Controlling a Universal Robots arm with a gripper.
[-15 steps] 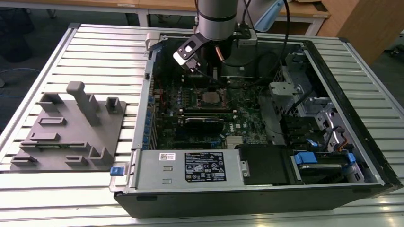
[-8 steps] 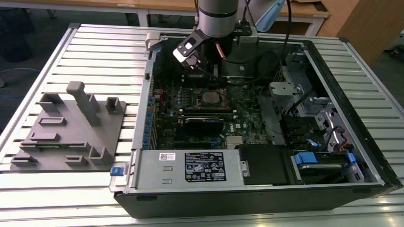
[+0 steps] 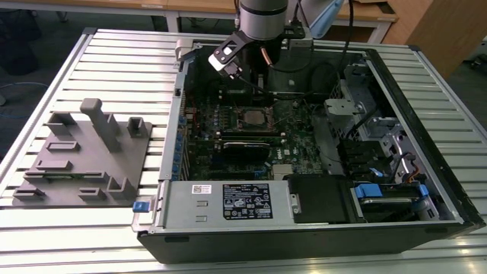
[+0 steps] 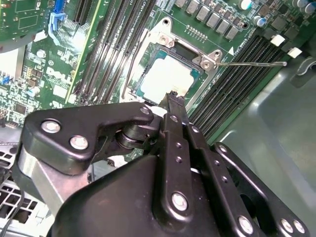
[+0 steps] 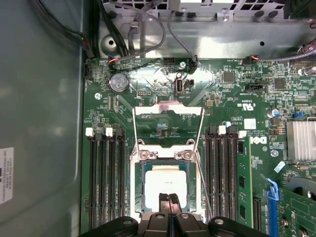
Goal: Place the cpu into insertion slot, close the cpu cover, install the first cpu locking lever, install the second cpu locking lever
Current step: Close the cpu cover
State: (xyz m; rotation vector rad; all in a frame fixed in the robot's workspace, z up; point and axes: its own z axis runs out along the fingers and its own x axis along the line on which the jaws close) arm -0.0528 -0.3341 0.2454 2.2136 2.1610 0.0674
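The cpu (image 5: pixel 164 181), a square chip with a pale metal face, lies in the insertion slot (image 5: pixel 139 183) on the green board, its face uncovered. It also shows in the second wrist view as the cpu (image 4: pixel 165 76). The cpu cover (image 5: pixel 168 109), a silvery frame with a window, is swung back beyond the socket. Two thin wire levers (image 5: pixel 134 126) (image 5: pixel 201 128) stand raised at its sides; one lever (image 4: pixel 256 63) juts out sideways. My gripper (image 5: pixel 168 198) is shut, its tips (image 4: pixel 174 98) over the chip's near edge, with nothing visible between the fingers. The socket (image 3: pixel 250 118) sits mid-board under the arm (image 3: pixel 263 14).
Long black memory slots (image 5: pixel 104 177) flank the socket on both sides. A finned heat sink (image 5: pixel 301 140) and a blue clip (image 5: pixel 270 197) lie to one side. The open case (image 3: pixel 426 114) rests on a slatted table, with a grey fixture (image 3: pixel 84 154) on the exterior view's left.
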